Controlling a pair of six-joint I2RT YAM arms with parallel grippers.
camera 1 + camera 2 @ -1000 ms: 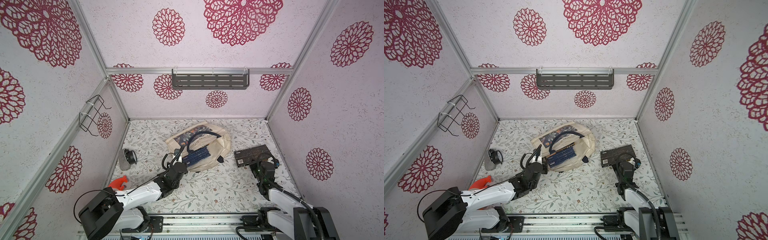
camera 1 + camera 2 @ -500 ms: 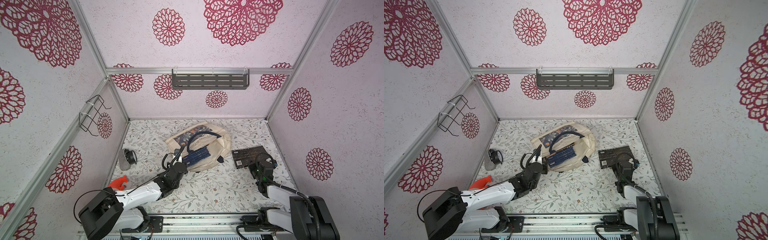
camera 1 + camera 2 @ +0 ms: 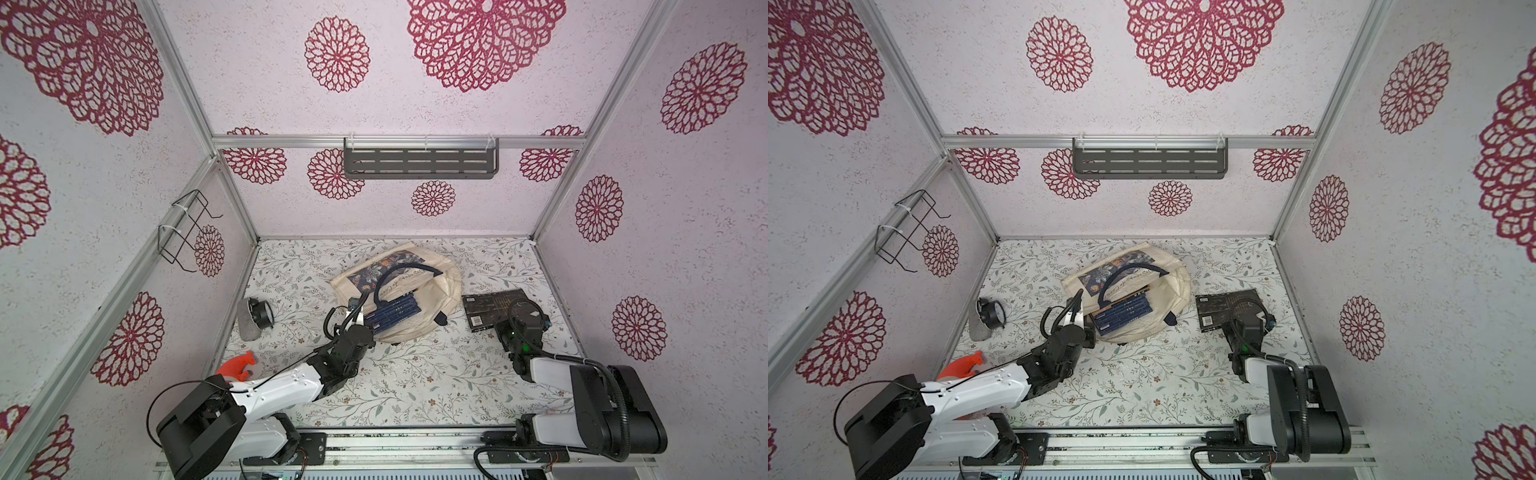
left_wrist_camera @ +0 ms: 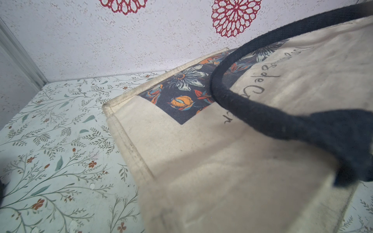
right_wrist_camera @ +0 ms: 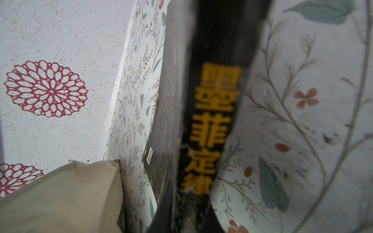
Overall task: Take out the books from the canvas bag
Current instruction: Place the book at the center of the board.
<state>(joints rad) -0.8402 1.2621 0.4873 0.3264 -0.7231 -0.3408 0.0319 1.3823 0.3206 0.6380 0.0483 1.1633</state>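
The unloading looks partway through: one book is out and a stack is yet inside. On the left, the left gripper (image 3: pixel 358 320) is clamped shut at the near corner of the canvas bag (image 3: pixel 438 291), where a navy strap (image 4: pixel 252 113) meets the cloth, and it seems to pin the mouth in place. The bag lies on its side in the middle of the table, and the blue books (image 3: pixel 395 311) show as a row of spines just inside its mouth. To the right, just beside the bag, a black book (image 3: pixel 484 307) lies flat, on the table as far as I can tell. The right gripper (image 3: pixel 517 318) is closed on its near edge, and the wrist view shows a spine with yellow characters running straight into the jaws. I judge the next move is to let this book go where it lies, then bring the right arm to the bag's mouth and nip one thin blue edge without dragging the cloth. The table (image 3: pixel 415 374) has a pale leaf-and-flower print. Around it stand white walls with red rosettes, with a wire rack (image 3: pixel 187 232) on the left wall and a grey slotted shelf (image 3: pixel 419 164) on the back one.
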